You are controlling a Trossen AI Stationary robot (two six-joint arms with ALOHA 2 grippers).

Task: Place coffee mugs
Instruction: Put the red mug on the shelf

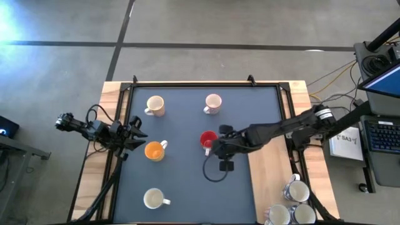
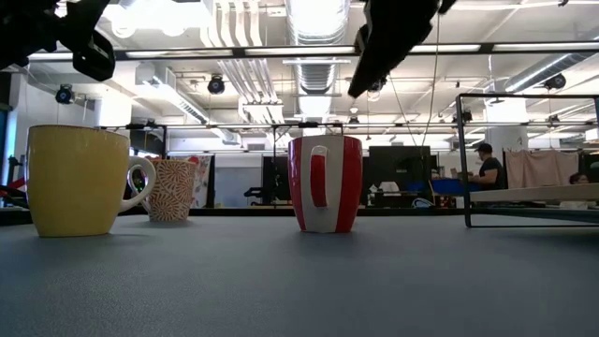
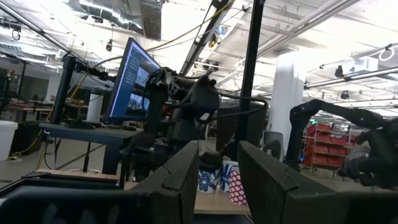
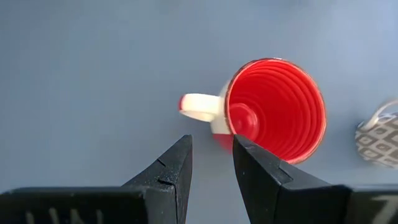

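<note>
Five coffee mugs stand upright on the dark mat (image 1: 187, 187): a cream one (image 1: 155, 105), a pale pink one (image 1: 213, 104), a red one (image 1: 208, 139) with a white handle (image 4: 199, 106), an orange one (image 1: 154, 150) and a white one (image 1: 154, 199). My right gripper (image 4: 211, 140) hangs open above the mat, slanting down, just beside the red mug (image 4: 277, 109) on its handle side, with nothing between its fingers. In the low view its fingers (image 2: 360, 84) are well above the red mug (image 2: 325, 183). My left gripper (image 1: 142, 132) waits open at the mat's left edge, raised, near the orange mug.
Three more mugs (image 1: 297, 190) stand clustered on the bare wood at the near right corner. A cable loop (image 1: 215, 170) hangs from my right arm over the mat's middle. A black frame (image 1: 206, 83) borders the mat. A patterned mug (image 4: 379, 137) stands close beyond the red one.
</note>
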